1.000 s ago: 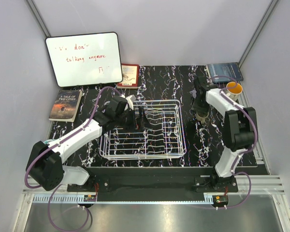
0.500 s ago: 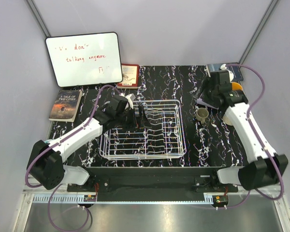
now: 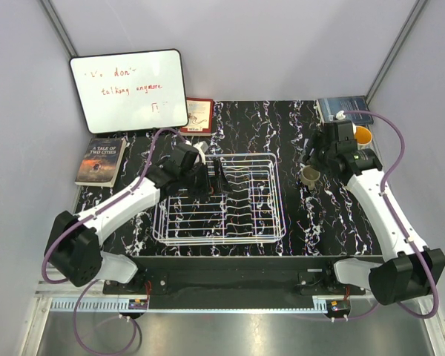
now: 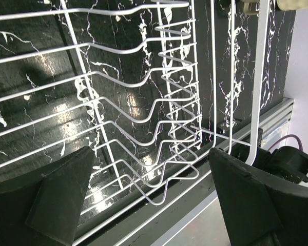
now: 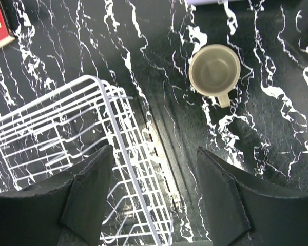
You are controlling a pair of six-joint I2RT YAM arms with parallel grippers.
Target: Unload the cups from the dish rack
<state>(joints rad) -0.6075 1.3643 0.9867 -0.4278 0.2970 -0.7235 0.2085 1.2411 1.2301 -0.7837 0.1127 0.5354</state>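
My right claw point(image 5: 155, 151) gapes wide and empty; the olive cup point(image 5: 214, 69) stands upright just ahead, dish rack point(image 5: 66, 128) to its left.

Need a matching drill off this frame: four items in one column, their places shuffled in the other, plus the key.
Items
1. dish rack
2. olive-grey cup
3. whiteboard
4. orange-lined cup

Places
A. propped upright at the back left
B. far right edge of the table
C. middle of the table
D. on the table, just right of the rack

Pairs: 1-C, 2-D, 3-A, 4-B
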